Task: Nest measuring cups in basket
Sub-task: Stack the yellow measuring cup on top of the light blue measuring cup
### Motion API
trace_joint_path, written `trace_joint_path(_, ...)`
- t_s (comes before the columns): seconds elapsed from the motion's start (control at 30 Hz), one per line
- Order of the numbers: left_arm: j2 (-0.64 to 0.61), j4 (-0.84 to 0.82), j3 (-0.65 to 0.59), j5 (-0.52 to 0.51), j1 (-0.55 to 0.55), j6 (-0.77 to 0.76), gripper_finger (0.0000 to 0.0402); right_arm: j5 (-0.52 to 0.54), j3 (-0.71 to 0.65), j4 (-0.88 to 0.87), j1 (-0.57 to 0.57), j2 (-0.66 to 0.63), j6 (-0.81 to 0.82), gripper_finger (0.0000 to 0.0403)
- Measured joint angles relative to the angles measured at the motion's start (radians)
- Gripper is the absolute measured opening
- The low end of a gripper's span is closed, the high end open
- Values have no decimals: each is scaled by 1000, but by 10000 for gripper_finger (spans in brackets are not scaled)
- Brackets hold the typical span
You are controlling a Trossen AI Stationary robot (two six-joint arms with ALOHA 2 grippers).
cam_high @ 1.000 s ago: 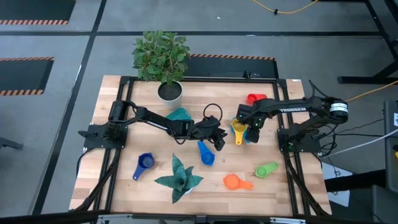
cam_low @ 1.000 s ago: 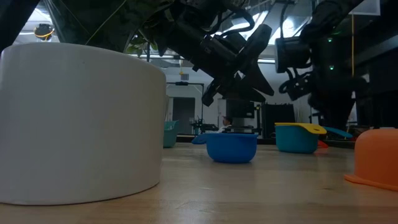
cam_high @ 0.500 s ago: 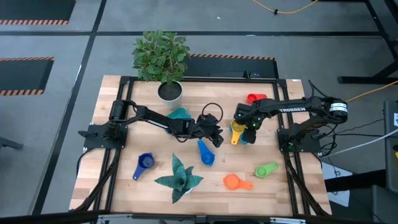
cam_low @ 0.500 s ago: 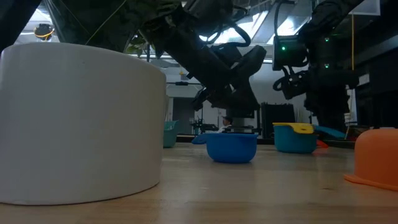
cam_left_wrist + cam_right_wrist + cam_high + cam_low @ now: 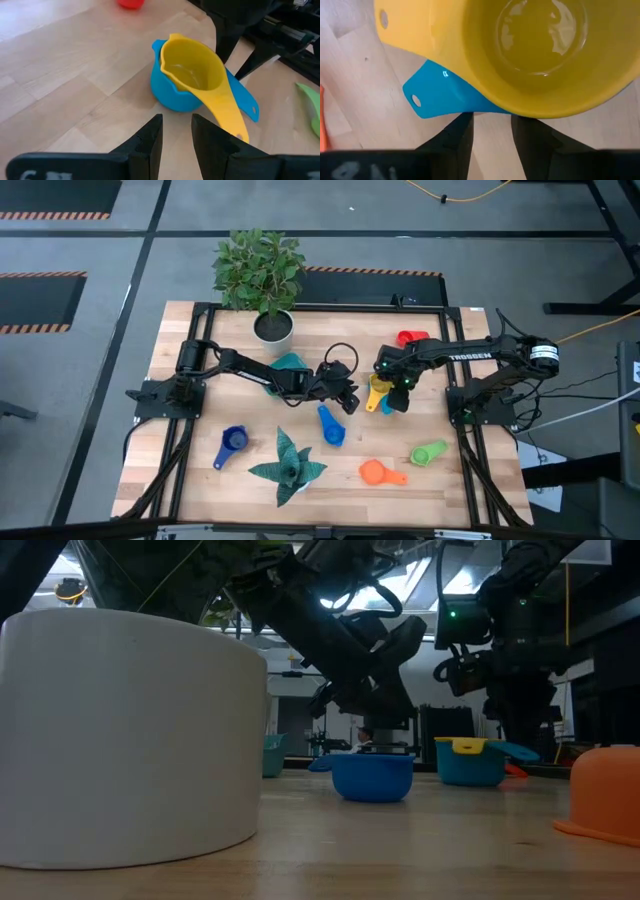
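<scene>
The yellow cup (image 5: 192, 70) sits nested inside the light blue cup (image 5: 170, 95), and the pair stands on the table (image 5: 450, 480) between the two grippers. This position suits a hand-over or a re-grip: both arms reach it from opposite sides without crossing.

The left gripper (image 5: 176, 137) is just short of the nested pair, pointed at it. Its fingers are parted by a narrow gap and hold nothing. The right gripper (image 5: 490, 131) hangs directly above the pair, beside the two handles. Its fingers are likewise slightly parted and empty; no contact with either cup is visible.

The two handles fan apart, the yellow one lying over the blue one. This probably leaves each handle free to be pinched separately.

Containers:
- Light blue cup: holds the yellow cup.
- Yellow cup: empty.
- Basket (image 5: 288, 364): behind the left gripper, beneath that arm; its contents cannot be seen.

Loose cups lie on the table: red (image 5: 405, 338), blue (image 5: 331, 428), dark blue (image 5: 232, 442), orange (image 5: 374, 472), green (image 5: 428, 452). Judged from this layout, most of the nesting remains to be done.
</scene>
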Motion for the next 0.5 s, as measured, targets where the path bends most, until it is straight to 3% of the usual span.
trace_joint_path(0.5,13,20,1,-29,-27,-30,96,0,0,2,0,0,18,136)
